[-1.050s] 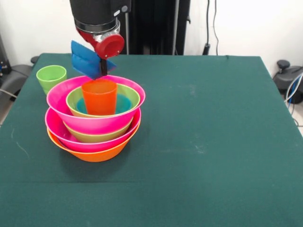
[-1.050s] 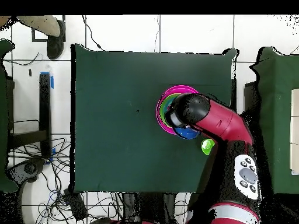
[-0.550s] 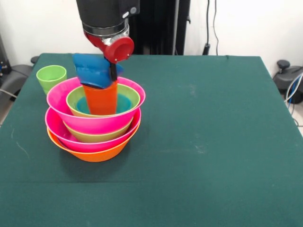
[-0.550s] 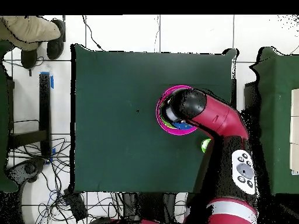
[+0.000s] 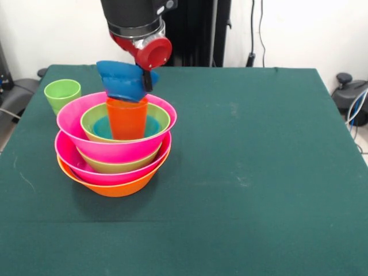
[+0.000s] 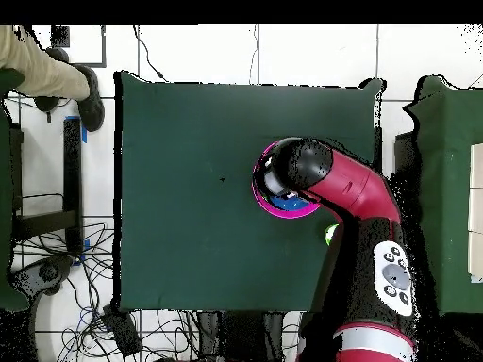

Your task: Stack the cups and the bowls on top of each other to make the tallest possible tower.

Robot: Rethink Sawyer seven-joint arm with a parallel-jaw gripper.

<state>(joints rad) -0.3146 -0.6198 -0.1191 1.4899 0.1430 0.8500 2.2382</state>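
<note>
Gripper (image 5: pixel 146 80): grasping small dark blue bowl (image 5: pixel 122 80), hovering over orange-red cup (image 5: pixel 127 118) standing in the tower (image 5: pixel 115 150). Light green cup (image 5: pixel 62 94): sitting far left.

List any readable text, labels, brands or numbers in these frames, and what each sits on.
None can be read.
The stacked bowls, orange cup, green cup and held blue bowl: plain, no print.
The green table cloth: no marks.
The arm: a grey panel with small dark buttons in the overhead view; any marks on it are too small to read.
</note>
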